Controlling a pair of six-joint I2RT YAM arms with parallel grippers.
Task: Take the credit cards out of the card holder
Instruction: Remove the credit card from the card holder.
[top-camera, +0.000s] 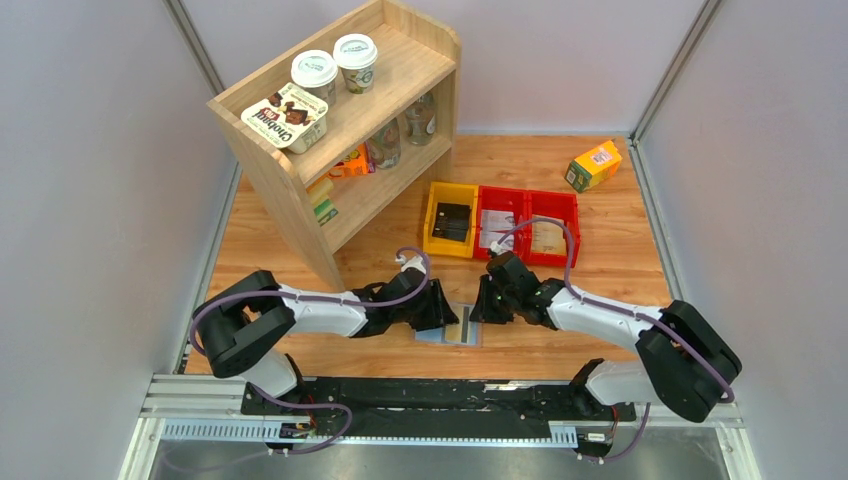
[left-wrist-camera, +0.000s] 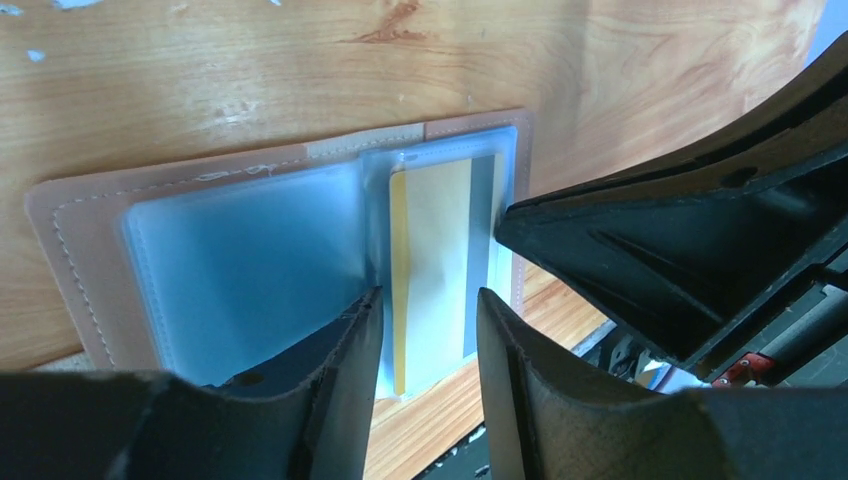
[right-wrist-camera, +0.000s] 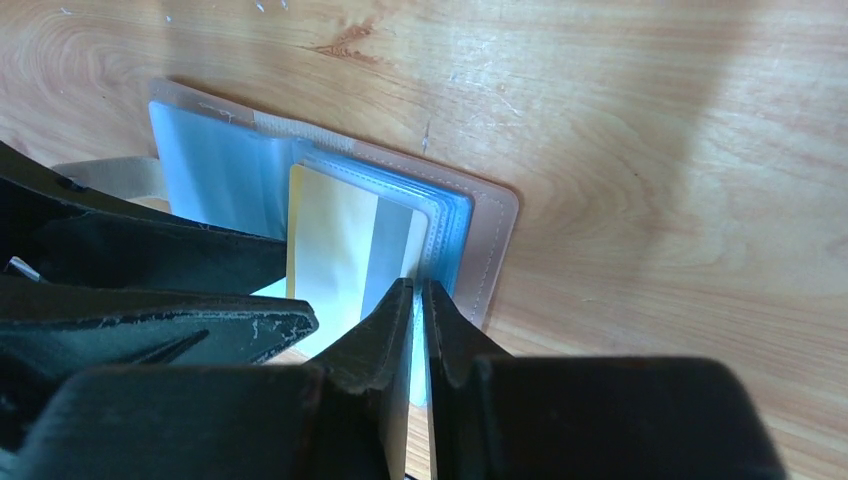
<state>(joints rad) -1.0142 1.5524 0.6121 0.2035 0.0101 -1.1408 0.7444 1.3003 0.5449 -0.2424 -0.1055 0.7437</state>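
Locate the card holder (top-camera: 432, 337) lying open and flat on the table (top-camera: 600, 290), at the near centre, between the two grippers. Its grey-blue clear pockets face up, and a taupe border shows around them.

One credit card (left-wrist-camera: 435, 260), tan-yellow with a grey stripe, sits in the clear pocket of the right panel. Its near end lies just inside the near edge of the pocket. The left panel shows only clear blue plastic.

Note the left gripper (left-wrist-camera: 430, 370) reaching in from the left. Its jaws are spread, with one finger on each side of the card's near end. You cannot tell from these views whether either finger touches the card.

Note the right gripper (right-wrist-camera: 420, 335) reaching in from the right, at the right edge of the clear pocket stack. Its jaws are pressed almost together, and a thin pale-blue strip of pocket plastic shows pinched between them. The taupe cover lies flat just beside its fingers.

Farther back on the table you will see:
- a yellow bin (top-camera: 432, 215)
- two red bins (top-camera: 527, 195) touching it on the right
- an orange-and-green carton (top-camera: 593, 165) at the far right
- a wooden shelf (top-camera: 290, 200) at the far left, with lidded cups (top-camera: 314, 70) on top
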